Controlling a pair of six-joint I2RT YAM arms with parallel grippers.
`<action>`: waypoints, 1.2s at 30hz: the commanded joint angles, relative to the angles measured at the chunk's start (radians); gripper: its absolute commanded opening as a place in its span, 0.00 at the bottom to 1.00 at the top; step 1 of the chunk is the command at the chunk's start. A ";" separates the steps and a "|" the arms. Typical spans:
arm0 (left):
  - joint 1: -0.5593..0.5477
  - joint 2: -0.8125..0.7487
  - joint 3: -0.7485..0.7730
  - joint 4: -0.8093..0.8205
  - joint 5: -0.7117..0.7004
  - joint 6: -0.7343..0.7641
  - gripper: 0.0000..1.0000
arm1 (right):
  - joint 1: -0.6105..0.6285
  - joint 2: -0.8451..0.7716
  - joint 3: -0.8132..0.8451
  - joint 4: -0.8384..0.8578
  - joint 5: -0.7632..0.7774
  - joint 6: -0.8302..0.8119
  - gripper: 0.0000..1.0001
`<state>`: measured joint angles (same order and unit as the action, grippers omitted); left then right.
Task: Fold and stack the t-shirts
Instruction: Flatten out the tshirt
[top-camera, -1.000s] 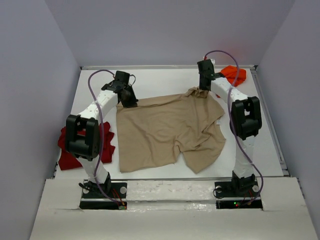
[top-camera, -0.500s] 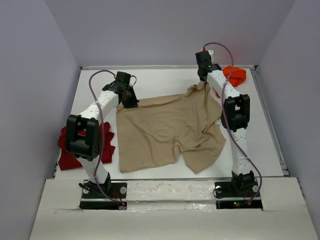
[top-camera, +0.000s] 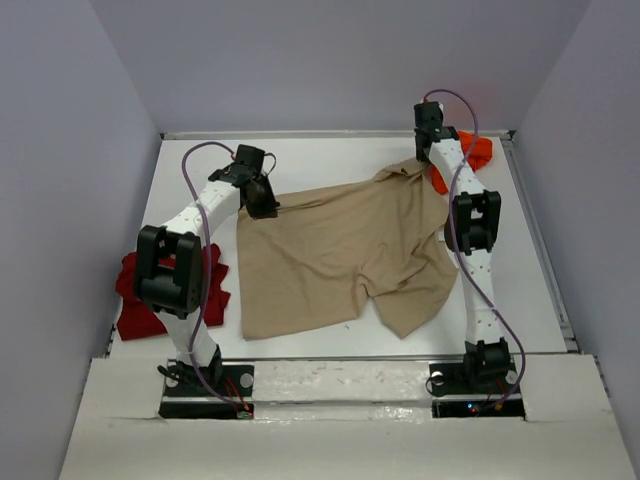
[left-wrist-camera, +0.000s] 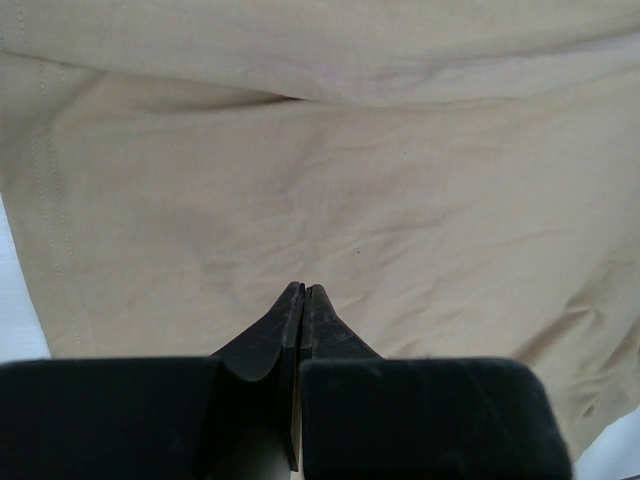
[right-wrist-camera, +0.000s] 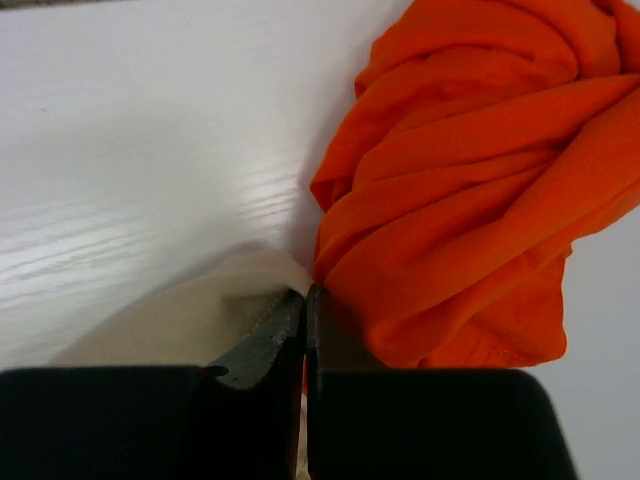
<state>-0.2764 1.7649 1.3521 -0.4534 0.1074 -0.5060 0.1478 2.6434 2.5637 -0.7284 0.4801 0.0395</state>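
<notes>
Left gripper (left-wrist-camera: 303, 290) and right gripper (right-wrist-camera: 305, 293) both clamped on tan t-shirt (top-camera: 340, 250), white tabletop (top-camera: 330, 160), plain lilac-grey walls (top-camera: 320, 60).

My white table (top-camera: 330, 160), walled in grey.
Grey walls (top-camera: 340, 60) rise at the back and both sides; a pale board (top-camera: 340, 425) lies along my near edge.

The tan t-shirt (top-camera: 340, 255) is plain, no print, with matching stitch lines near its edge, against a glossy white table (top-camera: 330, 160). The dark red t-shirt (top-camera: 135, 300) and the bright orange t-shirt (right-wrist-camera: 470, 170) are plain too. The left arm (top-camera: 200, 212) and right arm (top-camera: 478, 300) are white with black joints, their cables (top-camera: 186, 165) purple.
</notes>
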 joint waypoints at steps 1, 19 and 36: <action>-0.007 -0.001 -0.004 -0.011 -0.006 -0.008 0.09 | -0.017 0.012 -0.011 -0.046 -0.107 -0.021 0.30; -0.014 0.099 0.091 -0.070 -0.204 -0.058 0.10 | 0.127 -0.364 -0.311 0.058 -0.221 -0.003 0.87; 0.089 0.347 0.551 -0.339 -0.536 0.000 0.60 | 0.329 -0.966 -1.100 0.207 -0.386 0.152 0.83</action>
<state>-0.2199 2.0705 1.7988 -0.6945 -0.3283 -0.5301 0.4850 1.7813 1.5253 -0.5552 0.1425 0.1555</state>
